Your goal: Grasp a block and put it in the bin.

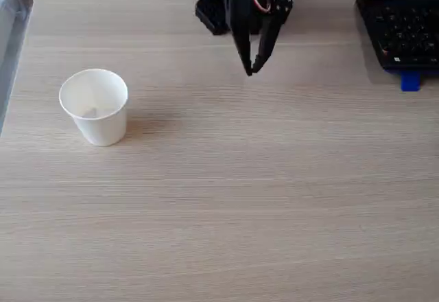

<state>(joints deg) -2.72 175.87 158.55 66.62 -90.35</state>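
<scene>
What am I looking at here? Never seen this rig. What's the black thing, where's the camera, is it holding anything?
The black thing at the top is a small robot arm. Its hand is a two-finger pincer pointing down at the table; the fingertips meet at a point, so it looks shut, and nothing is between them.

There is one picture, taken by a fixed camera that stands still and looks down at the table from the front, facing the arm.

On the light wood table, at the left in this view, stands a white paper cup, upright and open at the top; that is the bin. Something pale lies at its bottom, too blurred to name. At the right edge sit a black keyboard and a small blue piece just below it.
</scene>
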